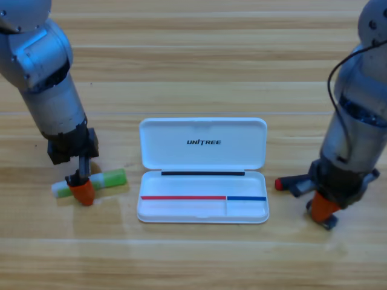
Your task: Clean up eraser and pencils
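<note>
Left hand (81, 190) down on the green-ended pencil (112, 179), grip unclear; right hand (323, 208) at a small dark object in front of the black-and-red pencil (289, 183), grip unclear; white case (203, 169) open mid-counter (193, 260).

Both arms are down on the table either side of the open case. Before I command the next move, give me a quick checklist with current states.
1. White UNITREE case open, lid back: ok.
2. Case tray free to take items: ok, nothing lies in it.
3. Left hand down on the pale pencil with the green end, left of the case: ok; firm grip: cannot tell.
4. Right hand down at a small dark object in front of the black stick with the red end, right of the case: ok; whether it is gripped: cannot tell.
5. Eraser located: not ok, not visible in this view.
6. Path from each hand to the case unobstructed: ok.
</note>
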